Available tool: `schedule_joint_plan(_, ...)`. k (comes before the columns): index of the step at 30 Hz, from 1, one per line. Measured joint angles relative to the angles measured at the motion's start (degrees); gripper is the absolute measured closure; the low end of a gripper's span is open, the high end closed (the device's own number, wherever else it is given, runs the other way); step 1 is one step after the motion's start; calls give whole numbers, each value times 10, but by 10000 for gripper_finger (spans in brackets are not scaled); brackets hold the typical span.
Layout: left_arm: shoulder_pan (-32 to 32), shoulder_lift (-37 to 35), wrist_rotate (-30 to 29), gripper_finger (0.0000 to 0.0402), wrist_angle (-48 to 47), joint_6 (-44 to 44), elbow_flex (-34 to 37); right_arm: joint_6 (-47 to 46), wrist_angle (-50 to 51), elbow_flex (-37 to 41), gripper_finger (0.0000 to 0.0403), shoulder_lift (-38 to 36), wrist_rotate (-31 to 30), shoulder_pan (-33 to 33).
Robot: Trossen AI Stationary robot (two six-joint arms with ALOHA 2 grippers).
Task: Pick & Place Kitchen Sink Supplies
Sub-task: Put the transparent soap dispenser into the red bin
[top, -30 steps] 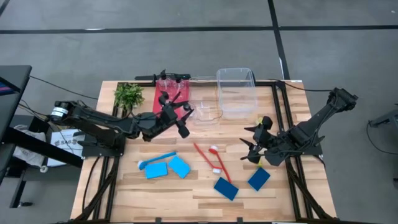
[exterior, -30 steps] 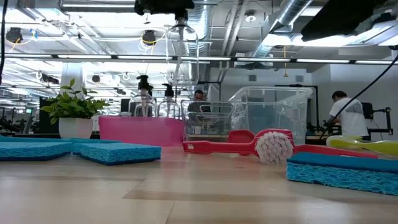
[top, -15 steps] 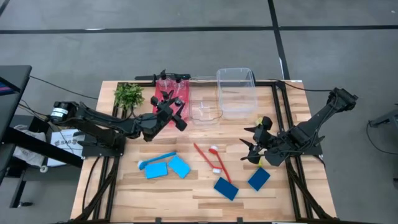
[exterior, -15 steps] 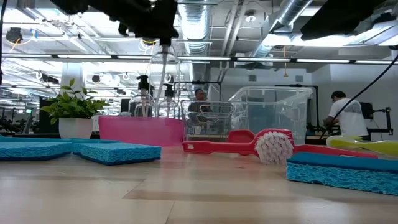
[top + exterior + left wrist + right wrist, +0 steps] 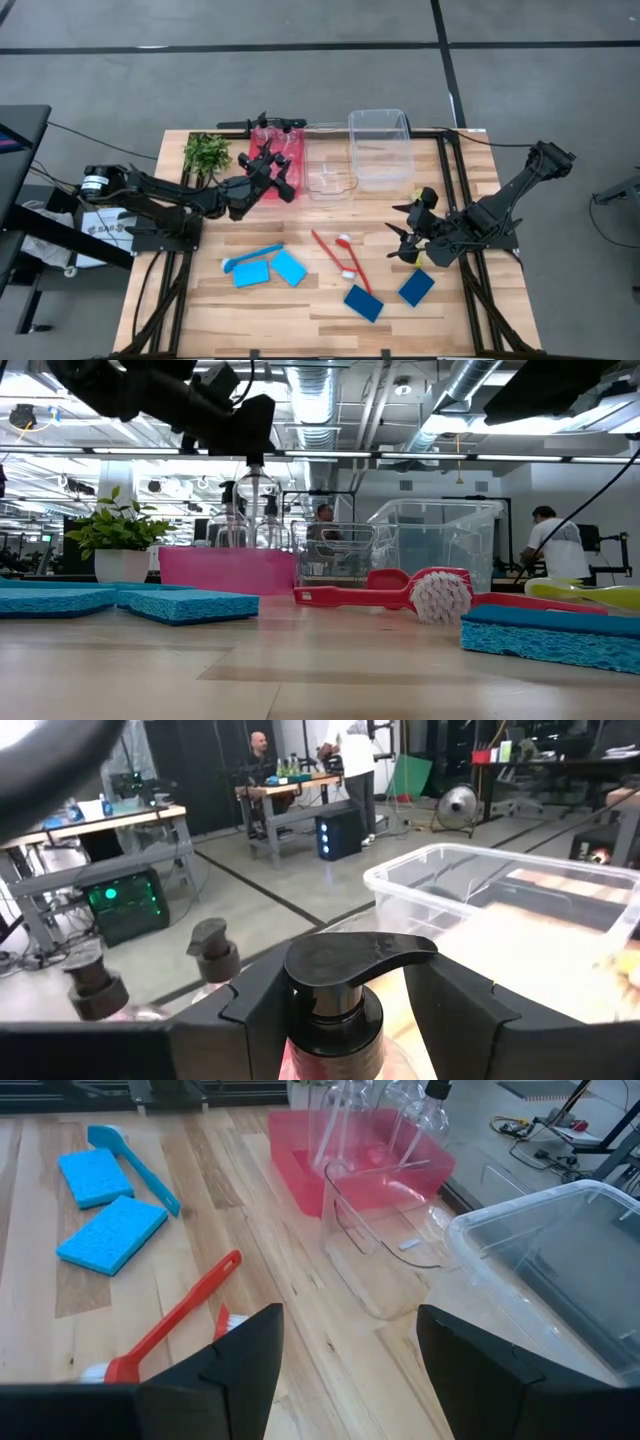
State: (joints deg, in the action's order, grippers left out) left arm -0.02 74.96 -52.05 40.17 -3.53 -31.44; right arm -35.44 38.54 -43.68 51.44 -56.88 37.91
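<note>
My left gripper (image 5: 276, 180) is over the pink bin (image 5: 262, 190), shut on a clear pump bottle (image 5: 255, 500) with a black top (image 5: 350, 960). Two more pump bottles (image 5: 210, 948) stand in that bin. The held bottle's lower end is hidden behind the bin's wall (image 5: 225, 570). My right gripper (image 5: 405, 240) waits open near the table's right side, touching nothing. On the table lie light-blue sponges (image 5: 250, 273), dark-blue sponges (image 5: 363, 303), a blue brush (image 5: 252, 258) and red brushes (image 5: 335, 255). A yellow-green brush (image 5: 590, 595) lies by the right arm. My left gripper pinches the bottle's neck (image 5: 335, 1020) just under the black pump top, one finger (image 5: 250, 1010) on each side. The bottle hangs upright below the gripper (image 5: 250, 420). Whether its base touches the bin's floor is hidden by the pink wall.
A leafy plant (image 5: 205, 152) stands left of the pink bin. A small clear bin (image 5: 328, 175) and a large clear bin (image 5: 380, 148) sit to its right along the far edge. People stand in the room beyond the table.
My left gripper has carried the bottle from above the small clear bin toward the table's left and far edge, over the pink bin, and has moved down. The bottle has stayed upright in the hold and now reaches behind the pink wall.
</note>
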Motion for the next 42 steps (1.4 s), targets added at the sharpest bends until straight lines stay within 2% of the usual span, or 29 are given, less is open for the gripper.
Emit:
schedule_joint_plan(7,1,0,2,217,4,26,13,0,0,0,179,0,0,0)
schedule_joint_plan(12,1,0,28,211,4,33,13,0,0,0,179,0,0,0)
schedule_joint_plan(26,8,18,31,206,2,55,13,0,0,0,179,0,0,0)
schedule_joint_plan(32,23,28,69,206,2,70,13,0,0,0,179,0,0,0)
schedule_joint_plan(42,24,28,73,206,2,70,13,0,1,0,179,0,0,0)
